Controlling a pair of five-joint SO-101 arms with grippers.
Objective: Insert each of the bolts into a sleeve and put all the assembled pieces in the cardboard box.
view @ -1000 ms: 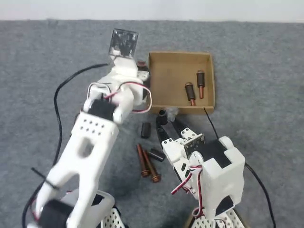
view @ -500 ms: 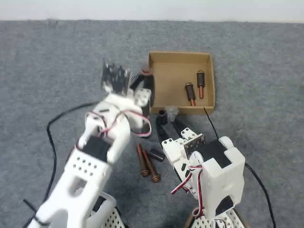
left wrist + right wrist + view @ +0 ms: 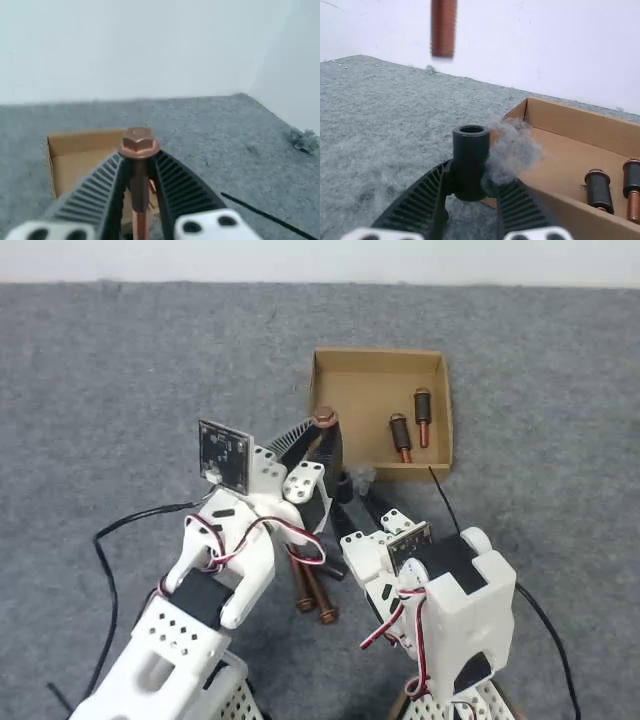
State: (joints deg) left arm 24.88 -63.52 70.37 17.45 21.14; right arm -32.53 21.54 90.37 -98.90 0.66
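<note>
Right wrist view: right gripper (image 3: 470, 181) clamped on upright sleeve (image 3: 471, 150); bolt (image 3: 443, 27), pinched in left gripper (image 3: 139, 159), hangs above, seemingly off-axis. Risk: tip misses bore, knocks sleeve askew.

Surface is covered w/ grey short-pile carpet (image 3: 90, 370), mottled lighter & darker. Far edge is bounded by a plain white wall (image 3: 320, 260). In left wrist view a 2nd wall (image 3: 295, 65), slightly greyer, is joined at a corner. A lint tuft (image 3: 302, 140) is seen on the carpet nr. that wall. Light is diffuse; soft shadows are cast.
</note>
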